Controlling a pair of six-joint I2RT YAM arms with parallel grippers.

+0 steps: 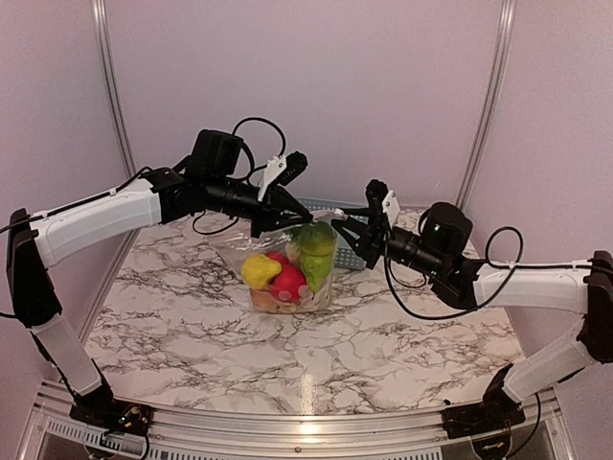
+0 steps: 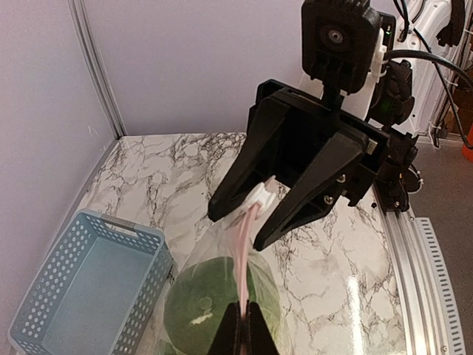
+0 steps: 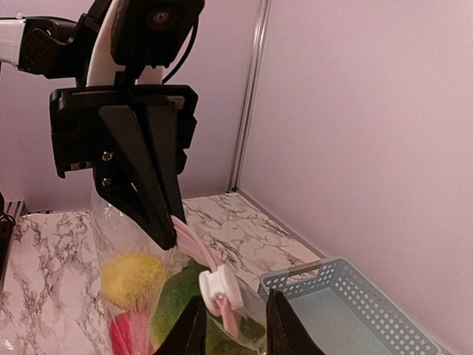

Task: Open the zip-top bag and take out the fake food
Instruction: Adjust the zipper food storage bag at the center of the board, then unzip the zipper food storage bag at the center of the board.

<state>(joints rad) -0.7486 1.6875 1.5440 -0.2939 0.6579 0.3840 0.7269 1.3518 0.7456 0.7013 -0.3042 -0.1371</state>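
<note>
Marble table (image 1: 192, 331); bag (image 1: 280, 289) in left pincer (image 1: 265, 228).

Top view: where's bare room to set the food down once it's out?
Free: the table strip between the bag and the near edge; the patch left of the bag; inside the basket. Crowded: above the bag, where the left gripper and right gripper meet at its top.

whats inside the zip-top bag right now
Through the zip-top bag show a yellow piece, a red-pink piece and a green piece. Anything behind or beneath them is covered.
</note>
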